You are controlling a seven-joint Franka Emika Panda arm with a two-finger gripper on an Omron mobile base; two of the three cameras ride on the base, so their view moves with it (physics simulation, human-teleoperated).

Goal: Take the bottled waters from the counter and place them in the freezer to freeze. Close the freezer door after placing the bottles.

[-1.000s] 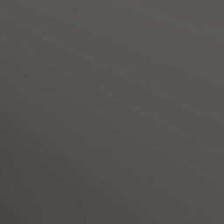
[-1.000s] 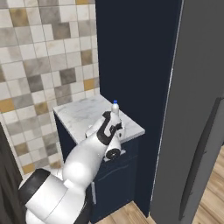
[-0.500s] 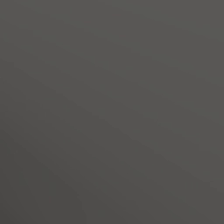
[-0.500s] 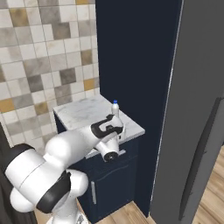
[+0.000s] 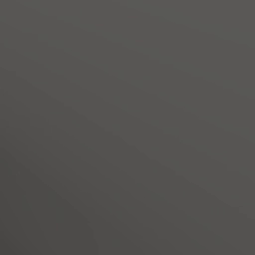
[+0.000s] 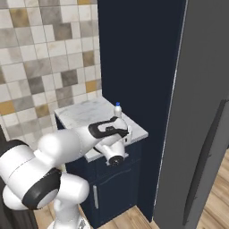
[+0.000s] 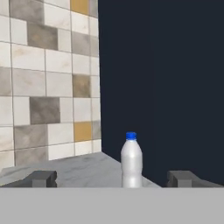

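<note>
Bottle [image 7: 131, 161]: one whitish bottle with a blue cap, upright on the counter, close to its right edge in the right base view [image 6: 117, 110]. Label not readable; body looks plain.
Gripper [image 7: 112, 179]: at counter height, pointed level at the bottle. Fingers [image 7: 42, 178] set wide apart, holding nothing. In the hand view the bottle stands between the two tips but farther off, not touching either. In the right base view the hand [image 6: 124, 134] sits above the counter's front edge, just short of the bottle.
Arm [image 6: 67, 145]: white, reaching from lower left across the front of the counter; a black band at the wrist.
Counter [image 6: 82, 118]: white grey-veined marble slab; the bottle is on its right side, near the navy wall panel.
Cabinet [image 6: 114, 188]: navy blue, under the slab, one silver bar handle [image 6: 95, 197] visible on its front.
Tall navy panel [image 6: 138, 67]: rises directly right of and behind the counter; forms the dark backdrop behind the bottle in the hand view.
Tiled wall [image 6: 49, 58]: beige, grey and ochre tiles, behind and left of the counter.
Freezer door [image 6: 201, 134]: dark grey tall panel at the right edge, black vertical bar handle [image 6: 203, 165]; cannot tell whether ajar.
Left base view: uniform dark grey surface, nothing to distinguish.
</note>
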